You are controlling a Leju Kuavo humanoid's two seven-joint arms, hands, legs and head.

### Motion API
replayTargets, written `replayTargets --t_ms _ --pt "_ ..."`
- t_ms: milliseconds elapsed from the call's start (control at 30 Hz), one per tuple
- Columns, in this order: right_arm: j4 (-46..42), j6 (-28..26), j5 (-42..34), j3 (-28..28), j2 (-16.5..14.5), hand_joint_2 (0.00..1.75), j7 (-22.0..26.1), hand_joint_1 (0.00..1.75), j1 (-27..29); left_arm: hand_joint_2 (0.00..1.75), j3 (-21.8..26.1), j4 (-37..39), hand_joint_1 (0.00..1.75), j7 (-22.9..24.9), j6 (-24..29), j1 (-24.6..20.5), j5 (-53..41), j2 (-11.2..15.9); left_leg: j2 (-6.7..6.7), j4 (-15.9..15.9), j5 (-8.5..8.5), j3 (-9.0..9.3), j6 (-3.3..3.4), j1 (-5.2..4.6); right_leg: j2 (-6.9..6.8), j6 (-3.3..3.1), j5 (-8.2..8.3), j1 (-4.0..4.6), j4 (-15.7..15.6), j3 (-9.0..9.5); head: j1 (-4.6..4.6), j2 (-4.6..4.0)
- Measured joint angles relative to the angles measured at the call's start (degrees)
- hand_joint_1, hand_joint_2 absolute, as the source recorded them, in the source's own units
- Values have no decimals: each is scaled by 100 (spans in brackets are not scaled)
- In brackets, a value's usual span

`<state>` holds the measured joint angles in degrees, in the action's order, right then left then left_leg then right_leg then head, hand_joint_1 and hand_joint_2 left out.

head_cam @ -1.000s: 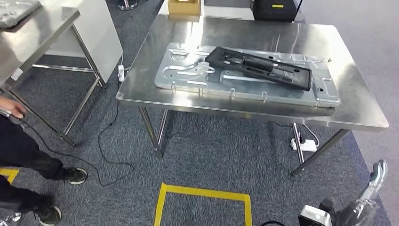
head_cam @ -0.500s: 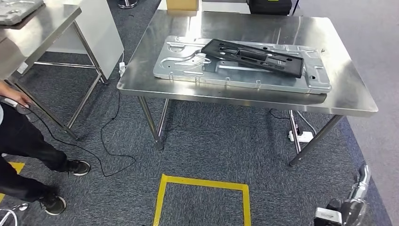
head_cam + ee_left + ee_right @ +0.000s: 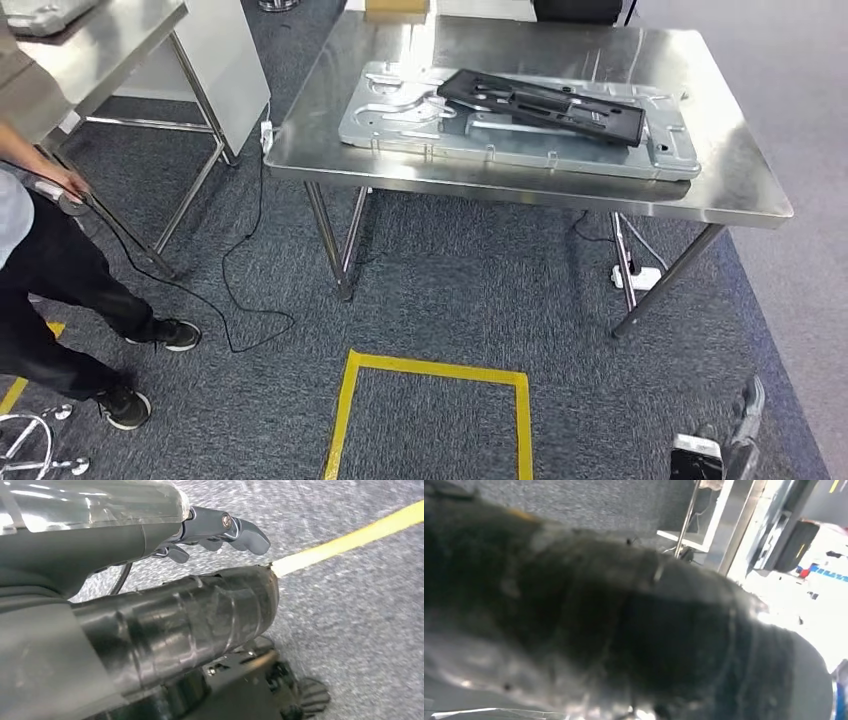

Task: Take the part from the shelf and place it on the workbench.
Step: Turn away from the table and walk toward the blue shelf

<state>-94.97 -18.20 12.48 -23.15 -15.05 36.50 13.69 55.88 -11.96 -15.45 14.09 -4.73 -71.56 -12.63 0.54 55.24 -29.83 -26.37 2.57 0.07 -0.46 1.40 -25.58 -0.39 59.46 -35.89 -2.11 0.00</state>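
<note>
Whole head view has shifted vs the earlier frames, so that's camera motion, not the objects. The desk now sits higher in frame and its far edge is still in view at 12 o'clock; the box and dark case behind it are nearly out of frame. The black part lies flat on the silver stamped panel, same pose relative to the panel as before: long axis running 10 to 4 o'clock, overlapping the panel's upper middle. Panel flat on the desk, near edge close to the desk's front edge.

The person at 9 o'clock has come further into frame: dark trousers, black shoes, a hand at the second desk holding something small with a cable trailing over the carpet. What it is, can't tell. Chair base now pokes in at 8 o'clock. Yellow floor marking at 6 o'clock, bottom cut off.

Right hand sits at 5 o'clock in the head view, lower and more cropped than 0.5 s ago; fingers not resolvable there. Right wrist view is a blur of dark cover, so whether it is closed or spread, cannot tell.

Left hand: left wrist view shows grey fingers hanging over carpet, lightly curled, spread apart, nothing in them. Yellow tape line behind it.
</note>
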Motion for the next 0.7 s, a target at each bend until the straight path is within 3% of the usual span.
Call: replayTargets --t_ms 100,133,167,200,267,333,367,467,500,567,633,667,700 --pt "262 56 118 -253 -51 0 11 0 -86 0 1 0 0 8 5 2 -7 -7 27 -7 158 -181 94 2 21 70 -761 -33 879 -263 -5 0" --pt "357 69 154 -325 -65 0 11 0 -117 0 1 0 0 9 5 2 -9 -9 31 7 205 -247 92 -2 21 91 -907 -43 1203 -334 -5 0" --pt "457 80 187 -398 -75 0 15 0 -147 0 1 0 0 9 5 4 -10 -11 34 30 248 -318 84 -4 20 108 -922 -53 1398 -339 -5 0" --pt "558 85 228 -473 -81 0 21 0 -179 0 1 0 0 9 4 5 -10 -11 35 63 284 -389 72 -2 20 120 -821 -64 1399 -250 -4 0" --pt "782 77 342 -635 -84 0 46 0 -267 0 1 0 0 11 3 4 -10 -11 34 159 330 -528 40 4 20 125 -528 -91 783 234 -4 0" --pt "1016 44 482 -785 -85 0 79 0 -375 0 2 0 0 16 2 0 -10 -12 30 262 357 -638 -10 -6 27 99 -468 -79 47 704 -3 0" --pt "1133 25 550 -855 -85 0 97 0 -423 0 2 0 0 19 1 -3 -10 -13 30 293 376 -669 -43 -12 31 75 -502 -62 -137 796 -2 0" --pt "1491 -28 764 -1043 -86 0 144 0 -533 0 8 0 0 23 -3 4 -5 -13 19 325 412 -720 -166 -4 25 -62 -447 -47 -210 736 -1 0" --pt "1609 -53 822 -1099 -85 0 152 0 -577 0 13 0 0 26 -4 9 -2 -13 10 411 310 -766 -198 5 17 -127 -400 -55 -223 693 0 0" --pt "1887 -99 894 -1221 -79 0 170 0 -684 0 24 0 0 34 -4 15 2 -13 -4 895 -144 -954 -240 23 5 -223 -300 -60 -237 581 3 0" --pt "2275 -126 927 -1377 -58 0 197 0 -792 0 31 0 0 39 -4 17 3 -13 -4 1604 -582 -1161 -264 29 5 -248 -203 -43 -229 446 4 0" --pt "2514 -131 938 -1474 -36 0 215 0 -850 0 34 0 0 42 -4 18 3 -13 -4 1816 -639 -1180 -269 30 4 -246 -157 -35 -221 380 4 0" --pt "2775 -136 956 -1586 -3 0 230 0 -914 0 37 0 0 44 -4 19 4 -13 -4 1848 -582 -1107 -267 31 4 -238 -115 -31 -211 321 5 0"
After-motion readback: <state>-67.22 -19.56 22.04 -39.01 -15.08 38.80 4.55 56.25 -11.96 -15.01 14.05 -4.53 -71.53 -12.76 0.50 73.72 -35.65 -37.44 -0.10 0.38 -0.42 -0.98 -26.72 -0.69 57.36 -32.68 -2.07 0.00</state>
